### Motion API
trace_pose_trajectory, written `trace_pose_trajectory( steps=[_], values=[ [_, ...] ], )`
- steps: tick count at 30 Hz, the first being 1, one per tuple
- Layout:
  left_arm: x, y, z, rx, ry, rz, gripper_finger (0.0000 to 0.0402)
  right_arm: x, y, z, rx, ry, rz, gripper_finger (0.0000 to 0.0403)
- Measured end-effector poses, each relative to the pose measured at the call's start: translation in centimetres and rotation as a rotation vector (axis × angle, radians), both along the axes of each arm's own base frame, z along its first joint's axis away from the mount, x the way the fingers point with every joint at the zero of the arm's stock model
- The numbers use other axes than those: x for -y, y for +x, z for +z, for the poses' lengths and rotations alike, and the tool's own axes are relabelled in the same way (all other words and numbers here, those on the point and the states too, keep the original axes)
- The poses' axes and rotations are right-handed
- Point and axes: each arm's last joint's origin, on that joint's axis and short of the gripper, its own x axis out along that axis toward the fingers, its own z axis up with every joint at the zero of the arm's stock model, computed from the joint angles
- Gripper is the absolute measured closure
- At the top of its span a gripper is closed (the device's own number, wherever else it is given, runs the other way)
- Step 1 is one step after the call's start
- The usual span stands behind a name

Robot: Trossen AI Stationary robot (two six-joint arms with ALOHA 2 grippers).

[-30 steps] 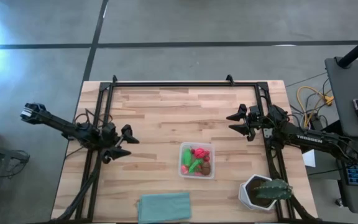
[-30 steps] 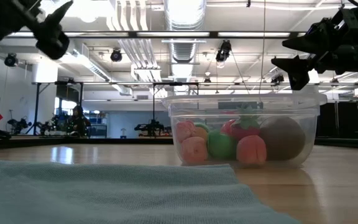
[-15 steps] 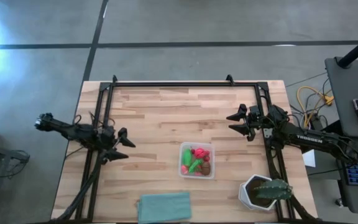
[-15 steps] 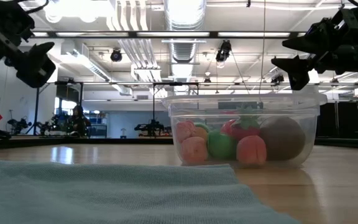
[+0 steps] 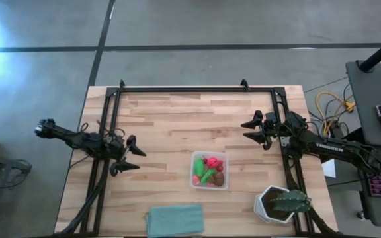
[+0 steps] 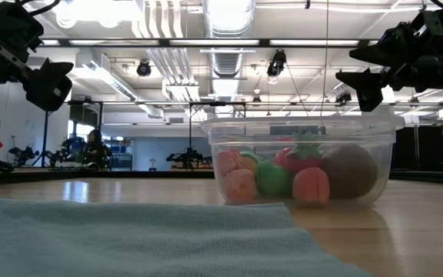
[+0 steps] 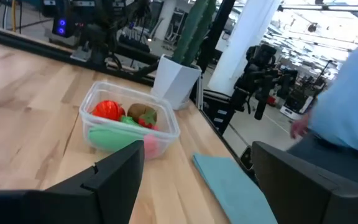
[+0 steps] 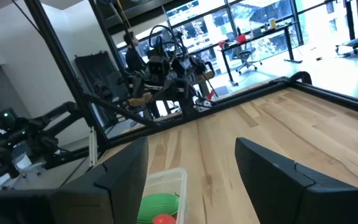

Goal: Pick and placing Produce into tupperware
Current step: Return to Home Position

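Note:
The clear tupperware (image 5: 210,170) stands on the table's near middle and holds the produce (image 5: 208,171): a red ball, a green piece, a brown round one (image 6: 351,172) and pink pieces. The left wrist view shows the same tupperware (image 7: 129,121) with the produce inside. My left gripper (image 5: 132,153) is open, raised over the table's left side, left of the box. My right gripper (image 5: 252,130) is open, raised over the right side, beyond the box. Neither touches anything.
A teal cloth (image 5: 174,219) lies flat at the near edge. A white pot with a green plant (image 5: 282,203) stands at the near right corner. A black frame (image 5: 190,89) runs around the table. A person's sleeve (image 7: 347,106) shows beyond the table in the left wrist view.
My left gripper has sunk. It stays open. The right arm and the tupperware have kept still.

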Motion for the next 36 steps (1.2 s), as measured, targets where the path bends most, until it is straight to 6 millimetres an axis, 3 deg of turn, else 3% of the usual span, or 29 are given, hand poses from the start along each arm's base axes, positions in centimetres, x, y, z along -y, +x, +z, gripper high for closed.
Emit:
trace_pose_trajectory(
  steps=[36],
  values=[
    [0.20,0.57,-0.95,-0.103,0.036,0.000,0.0121,0.00,0.00,0.00,0.000,0.000,0.000,0.0170]
  ],
)
